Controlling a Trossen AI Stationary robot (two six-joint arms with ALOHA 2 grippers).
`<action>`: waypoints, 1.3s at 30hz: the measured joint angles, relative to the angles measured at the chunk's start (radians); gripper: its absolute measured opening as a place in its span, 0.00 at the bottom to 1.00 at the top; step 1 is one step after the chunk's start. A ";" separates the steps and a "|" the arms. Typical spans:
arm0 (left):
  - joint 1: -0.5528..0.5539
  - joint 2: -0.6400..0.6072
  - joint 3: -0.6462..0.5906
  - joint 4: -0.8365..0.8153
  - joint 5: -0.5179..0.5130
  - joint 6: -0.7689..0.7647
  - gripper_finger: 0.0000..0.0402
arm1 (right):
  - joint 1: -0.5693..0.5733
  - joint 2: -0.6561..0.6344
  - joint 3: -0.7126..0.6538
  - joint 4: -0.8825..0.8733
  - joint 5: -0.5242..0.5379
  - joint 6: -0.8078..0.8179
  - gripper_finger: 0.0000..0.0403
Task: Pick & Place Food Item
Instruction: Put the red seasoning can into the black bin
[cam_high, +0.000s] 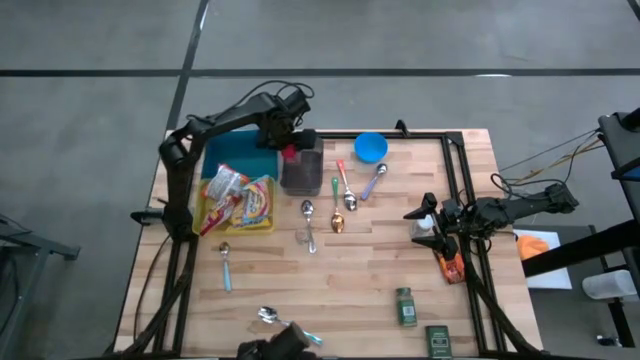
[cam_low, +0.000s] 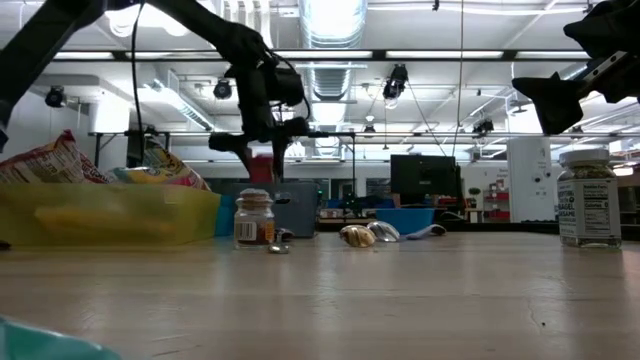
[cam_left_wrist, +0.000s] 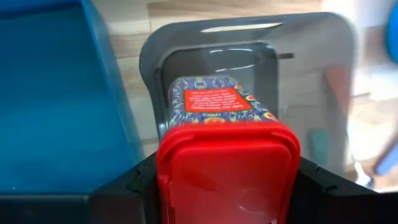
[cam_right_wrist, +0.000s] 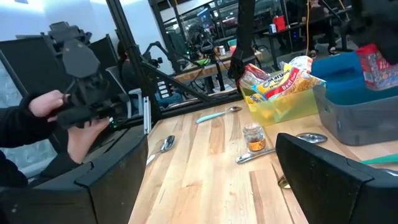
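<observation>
A food container with a red lid (cam_left_wrist: 227, 155) and a blue patterned body (cam_left_wrist: 208, 99) hangs over the grey bin (cam_left_wrist: 311, 74), held by my left gripper (cam_left_wrist: 227, 180). In the high view that gripper (cam_high: 288, 150) is at the bin's (cam_high: 302, 180) far end, and in the low view the red lid (cam_low: 262, 160) shows just above the bin (cam_low: 295, 212). My right gripper (cam_high: 425, 222) waits open and level at the table's right side, holding nothing. My left gripper pinches the container at its red lid end, one finger (cam_left_wrist: 140, 183) on each of the lid's two opposite sides (cam_left_wrist: 166, 180). The fingers come steeply from above, pointing down. The container hangs below them, bottom end toward the inside of the grey bin; whether it touches the bin I cannot tell.
A blue bin (cam_high: 235, 155) stands left of the grey one, and a yellow bin (cam_high: 262, 225) with snack bags lies nearer. A blue bowl (cam_high: 371, 147), several spoons (cam_high: 345, 192), a small jar (cam_low: 254, 220) and green spice jars (cam_high: 405, 305) share the table. A person's hands (cam_right_wrist: 68, 118) hold a controller beyond it.
</observation>
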 joint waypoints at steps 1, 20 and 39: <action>0.003 0.010 0.000 0.000 0.002 0.000 0.54 | 0.000 0.000 0.000 0.000 0.000 0.000 0.87; 0.023 0.096 -0.002 0.037 -0.001 0.005 0.54 | 0.000 0.000 0.000 0.000 0.000 0.000 0.87; 0.023 0.087 -0.002 0.028 0.002 0.023 0.69 | 0.000 0.000 0.000 0.000 0.000 0.000 0.87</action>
